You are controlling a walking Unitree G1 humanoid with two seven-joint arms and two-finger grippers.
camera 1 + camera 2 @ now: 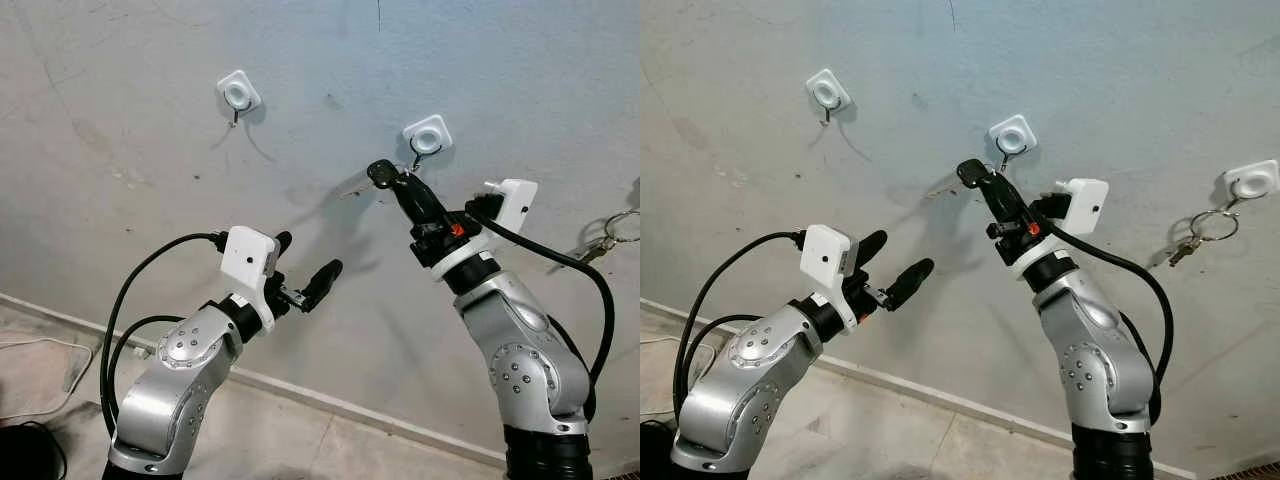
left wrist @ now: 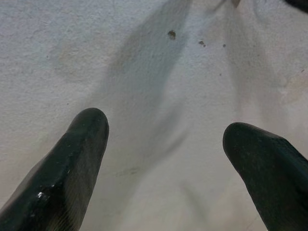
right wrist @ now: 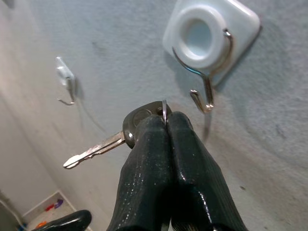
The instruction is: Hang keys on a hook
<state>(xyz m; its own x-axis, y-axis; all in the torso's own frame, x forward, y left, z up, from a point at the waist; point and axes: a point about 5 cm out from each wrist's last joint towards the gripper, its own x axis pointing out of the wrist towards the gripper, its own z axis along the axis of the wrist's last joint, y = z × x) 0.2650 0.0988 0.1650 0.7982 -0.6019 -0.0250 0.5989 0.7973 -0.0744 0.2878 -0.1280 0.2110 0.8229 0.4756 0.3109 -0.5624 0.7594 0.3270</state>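
- The right gripper (image 3: pixel 166 126) is pinching a silver key with a black head (image 3: pixel 137 122) between pressed-together fingers, just below the white square wall hook (image 3: pixel 208 36) at upper right, ready to slip its ring on.
- The left gripper (image 1: pixel 305 268) is waiting at centre left, fingers spread, holding nothing.

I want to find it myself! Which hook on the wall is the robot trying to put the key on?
Look at the grey wall with three white hooks in a row. Find the middle hook, just above the right gripper, which pinches a black-headed key. The left hook has no gripper near it, and the right hook already holds hanging keys.
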